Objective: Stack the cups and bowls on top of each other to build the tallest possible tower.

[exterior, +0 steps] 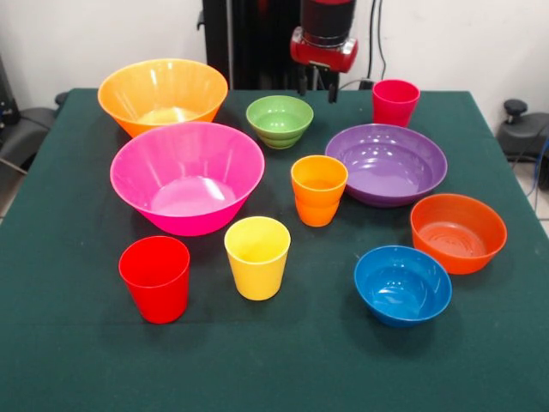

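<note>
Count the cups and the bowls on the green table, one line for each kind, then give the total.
Cups: 4, namely red cup, yellow cup, orange cup, crimson-pink cup.
Bowls: 6, namely orange-yellow bowl, hot-pink bowl, green bowl, purple bowl, orange bowl, blue bowl.
Total: 10

robot lab, green cloth-covered table point(69, 343) against a plain white wall point(86, 34), cables point(376, 39) hanging, black equipment point(519, 129) at the sides

Ten glossy pieces stand apart, unstacked, upright: big hot-pink bowl point(187, 176) at nine o'clock, purple bowl point(387, 163) at three, orange cup point(318, 190) central, blue bowl point(402, 284) at five.
</note>
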### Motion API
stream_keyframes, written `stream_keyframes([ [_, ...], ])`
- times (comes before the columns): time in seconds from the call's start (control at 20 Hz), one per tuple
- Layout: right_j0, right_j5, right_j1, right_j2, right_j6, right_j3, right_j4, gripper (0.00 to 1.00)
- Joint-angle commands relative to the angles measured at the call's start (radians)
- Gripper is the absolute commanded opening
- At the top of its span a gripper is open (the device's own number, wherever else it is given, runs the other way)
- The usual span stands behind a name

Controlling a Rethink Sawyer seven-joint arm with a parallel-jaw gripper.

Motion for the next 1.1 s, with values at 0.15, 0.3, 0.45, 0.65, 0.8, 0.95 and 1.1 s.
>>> stream_keyframes([
  [0.15,-0.024,-0.04,0.054,0.102,0.128,-0.113,-0.036,1.0],
  [0.3,-0.032,-0.026,0.055,0.106,0.115,-0.134,-0.041,1.0],
  [0.45,-0.045,-0.002,0.052,0.113,0.096,-0.154,-0.049,1.0],
  [0.65,-0.061,0.019,0.053,0.122,0.074,-0.18,-0.062,1.0],
  [0.8,-0.072,0.028,0.064,0.131,0.066,-0.199,-0.069,1.0],
  [0.95,-0.073,0.016,0.073,0.133,0.071,-0.201,-0.077,1.0],
  [1.1,-0.076,0.026,0.069,0.135,0.07,-0.206,-0.084,1.0],
])
